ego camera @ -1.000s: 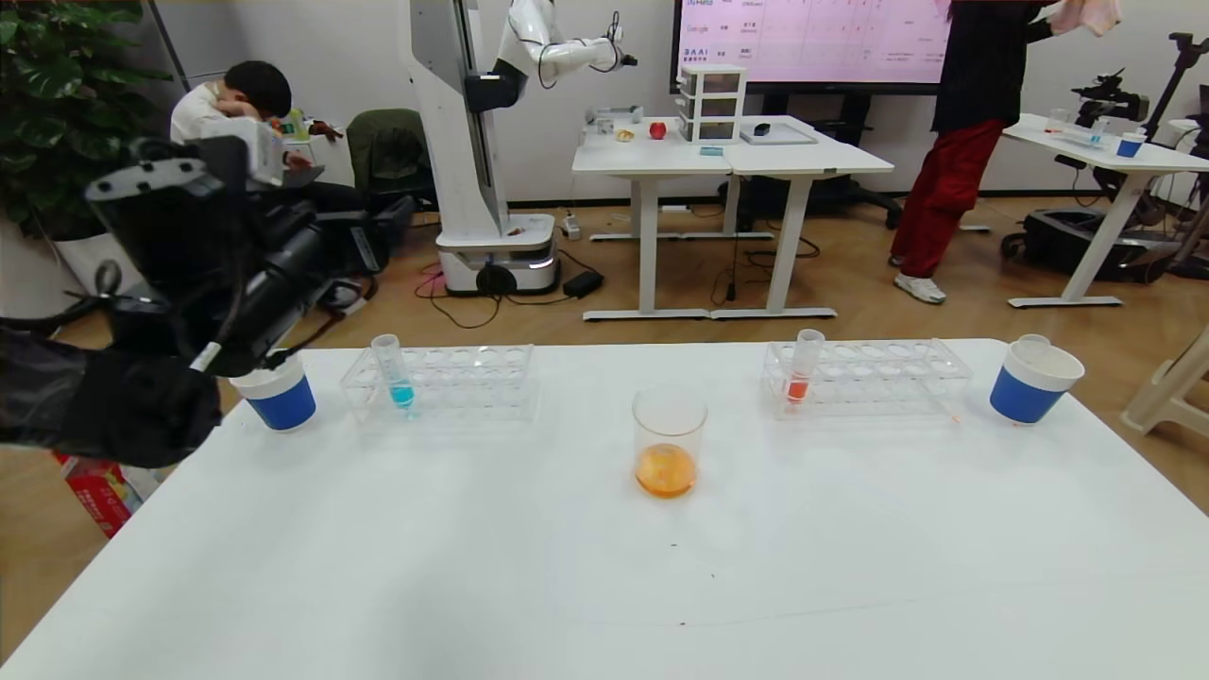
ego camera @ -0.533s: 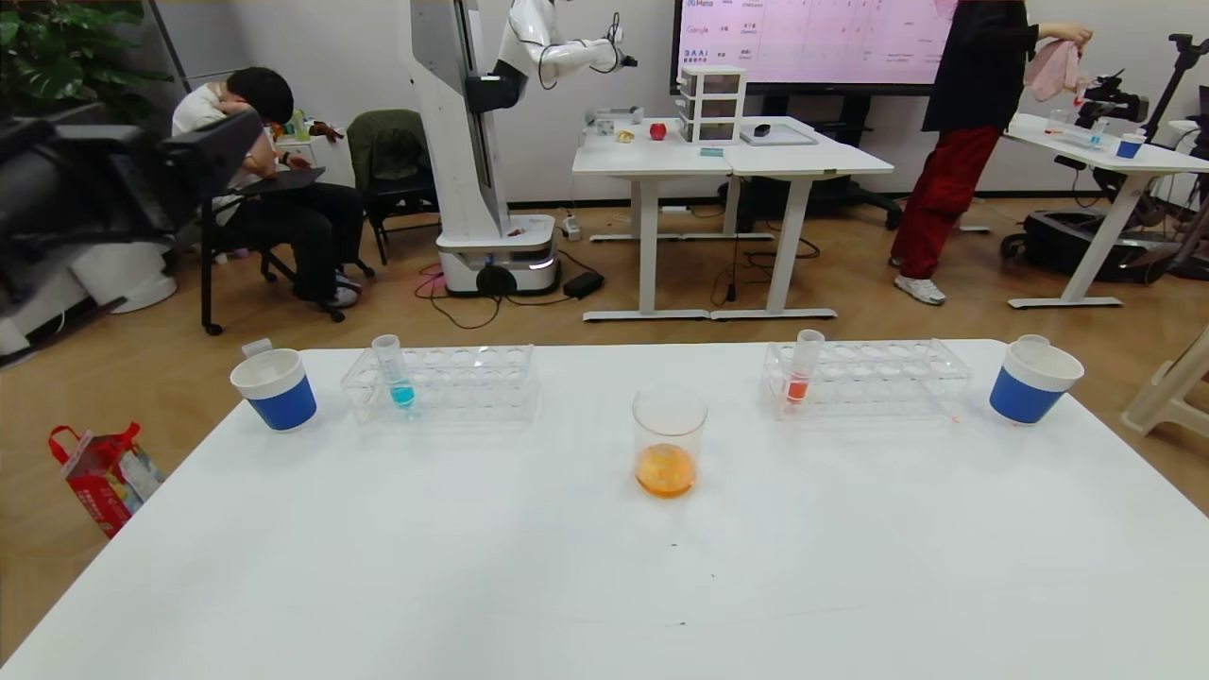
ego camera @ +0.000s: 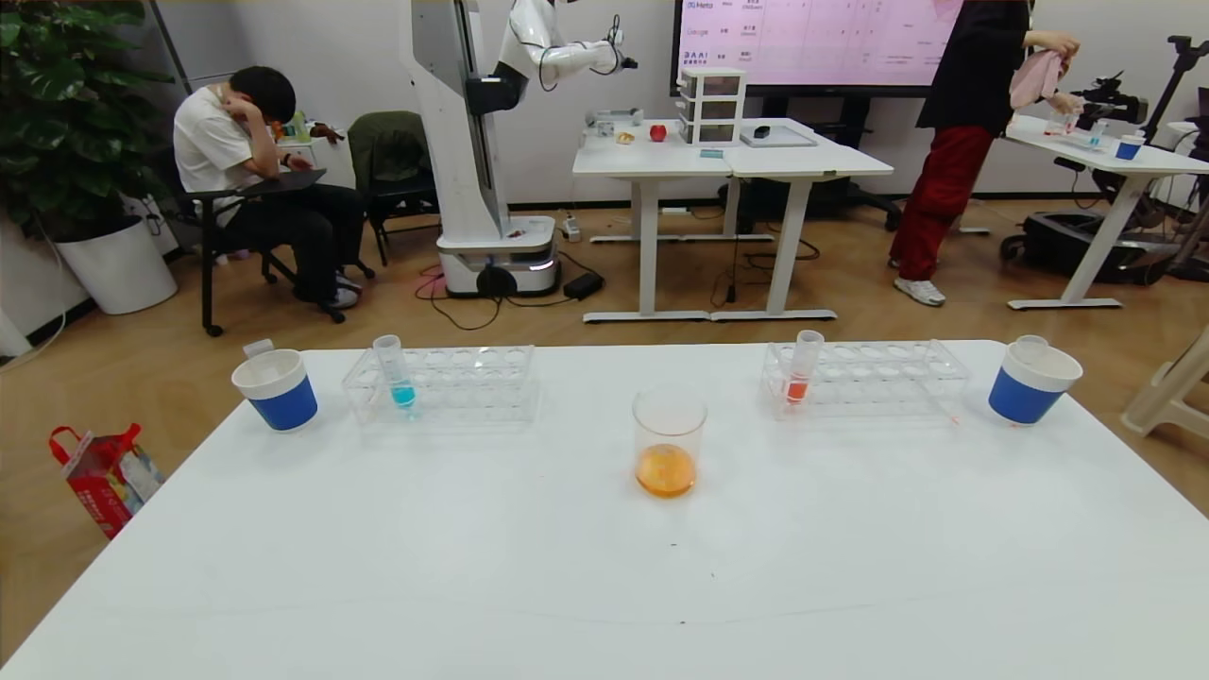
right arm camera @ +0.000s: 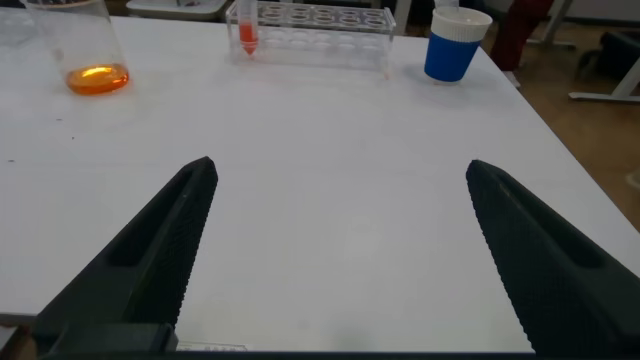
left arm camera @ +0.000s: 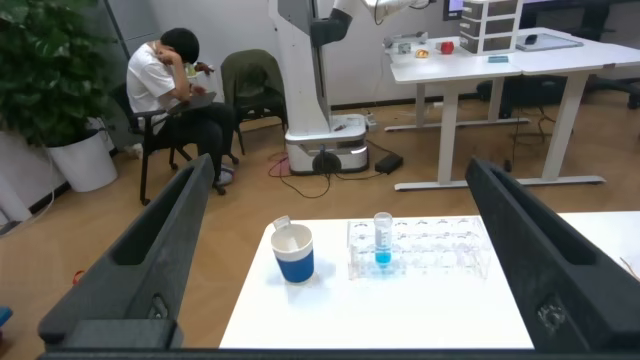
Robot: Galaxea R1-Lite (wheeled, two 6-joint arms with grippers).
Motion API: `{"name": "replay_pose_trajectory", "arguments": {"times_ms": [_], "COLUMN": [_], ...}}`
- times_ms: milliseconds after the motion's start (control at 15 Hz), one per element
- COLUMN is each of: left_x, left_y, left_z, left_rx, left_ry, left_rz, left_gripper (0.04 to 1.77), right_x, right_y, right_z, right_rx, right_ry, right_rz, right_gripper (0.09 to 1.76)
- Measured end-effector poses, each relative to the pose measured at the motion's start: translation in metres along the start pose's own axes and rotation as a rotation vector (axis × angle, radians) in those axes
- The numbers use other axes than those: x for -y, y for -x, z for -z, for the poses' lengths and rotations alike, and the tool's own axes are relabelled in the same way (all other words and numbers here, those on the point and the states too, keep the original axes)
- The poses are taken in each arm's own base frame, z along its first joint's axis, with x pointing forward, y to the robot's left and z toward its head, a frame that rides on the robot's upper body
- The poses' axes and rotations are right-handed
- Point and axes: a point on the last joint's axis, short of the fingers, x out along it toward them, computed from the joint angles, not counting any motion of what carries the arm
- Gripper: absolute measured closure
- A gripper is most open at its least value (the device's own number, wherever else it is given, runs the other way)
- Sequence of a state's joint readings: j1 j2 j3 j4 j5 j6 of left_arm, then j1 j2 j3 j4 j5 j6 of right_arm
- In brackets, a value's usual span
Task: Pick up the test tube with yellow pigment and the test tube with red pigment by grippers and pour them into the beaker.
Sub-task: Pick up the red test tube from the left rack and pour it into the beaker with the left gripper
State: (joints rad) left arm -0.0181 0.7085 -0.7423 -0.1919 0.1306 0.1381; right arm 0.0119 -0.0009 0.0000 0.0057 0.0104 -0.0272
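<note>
The beaker stands mid-table with orange liquid at its bottom; it also shows in the right wrist view. The red-pigment tube stands upright in the right clear rack and shows in the right wrist view. No tube with yellow pigment is in view. Neither gripper shows in the head view. My left gripper is open and empty, held back from the table's left end. My right gripper is open and empty, low over the bare near-right table.
A tube with blue liquid stands in the left rack. Blue cups with white rims stand at the far left and far right, each with something clear sticking out. People, desks and another robot are beyond the table.
My left arm, which hung by the left blue cup a second ago, has pulled back to the left and out of the head view. The things on the table have not moved.
</note>
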Motion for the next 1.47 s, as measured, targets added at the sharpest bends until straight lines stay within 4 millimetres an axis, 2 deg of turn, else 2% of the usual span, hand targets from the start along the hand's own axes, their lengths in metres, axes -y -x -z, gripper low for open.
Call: {"name": "replay_pose_trajectory", "arguments": {"times_ms": [133, 267, 667, 933, 1267, 1333, 1467], "left_x": [-0.003, -0.004, -0.001, 0.005, 0.015, 0.016, 0.016], "left_y": [0.036, 0.063, 0.119, 0.122, 0.114, 0.115, 0.115], "left_z": [0.010, 0.027, 0.084, 0.129, 0.193, 0.201, 0.203], "left_rx": [0.026, 0.044, 0.151, 0.101, -0.150, -0.208, -0.211], "left_ry": [0.002, 0.003, -0.013, 0.031, 0.051, 0.056, 0.053], "left_rz": [-0.007, -0.016, 0.048, 0.063, 0.126, 0.138, 0.145], "left_gripper": [0.06, 0.06, 0.06, 0.06, 0.06, 0.06, 0.06], "right_x": [0.000, 0.000, 0.000, 0.000, 0.000, 0.000, 0.000], "right_y": [0.000, 0.000, 0.000, 0.000, 0.000, 0.000, 0.000], "right_z": [0.000, 0.000, 0.000, 0.000, 0.000, 0.000, 0.000], "right_rx": [0.000, 0.000, 0.000, 0.000, 0.000, 0.000, 0.000], "right_ry": [0.000, 0.000, 0.000, 0.000, 0.000, 0.000, 0.000], "right_rz": [0.000, 0.000, 0.000, 0.000, 0.000, 0.000, 0.000], "right_gripper": [0.11, 0.11, 0.11, 0.11, 0.11, 0.11, 0.11]}}
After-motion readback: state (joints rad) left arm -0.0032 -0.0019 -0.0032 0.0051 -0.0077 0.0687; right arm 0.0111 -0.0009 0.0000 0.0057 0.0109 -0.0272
